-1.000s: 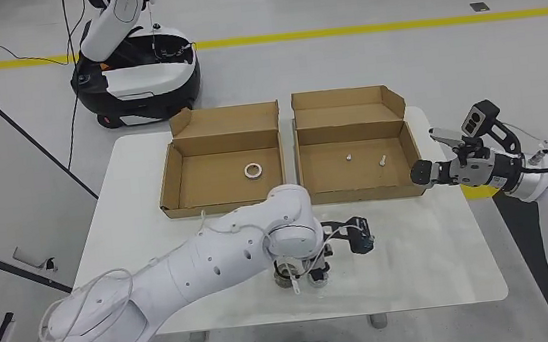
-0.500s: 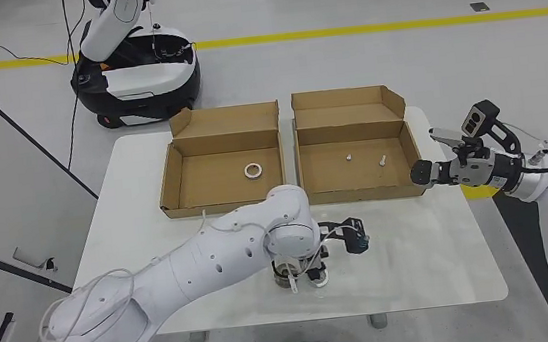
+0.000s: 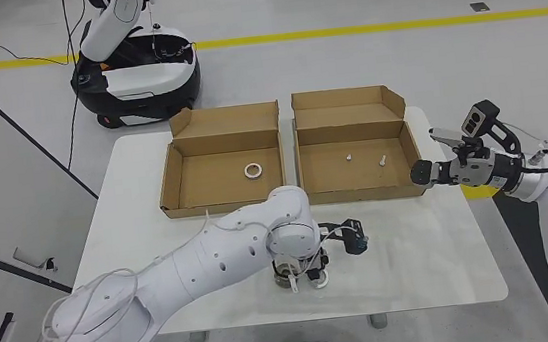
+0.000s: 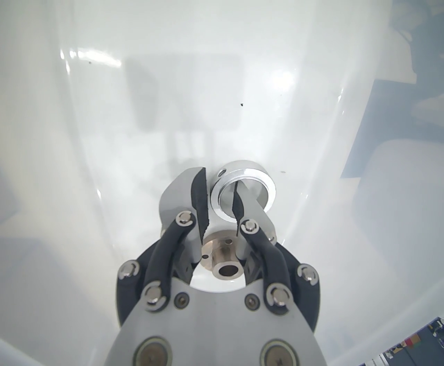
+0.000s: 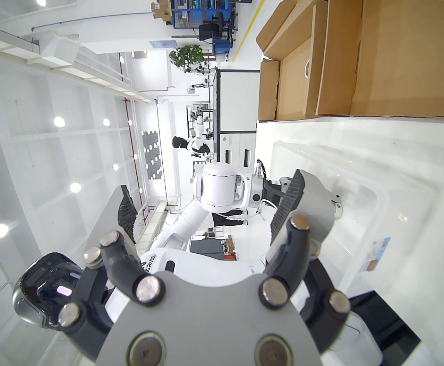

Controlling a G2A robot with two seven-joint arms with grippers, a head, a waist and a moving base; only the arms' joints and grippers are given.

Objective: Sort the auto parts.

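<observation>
left fingers [image 4: 198, 204] shifted slightly, straddling one ring [image 4: 257, 172]; one bushing [image 4: 215, 253].

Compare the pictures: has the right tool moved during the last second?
No. The right tool still hovers just off the right box, at its near right corner, as before.

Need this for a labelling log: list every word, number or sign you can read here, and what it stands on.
Sticker on the clear plastic: its print is too small to read.
Silver ring: no marking can be made out.
Cardboard boxes: no print seen.
Nothing here can be quoted.
</observation>
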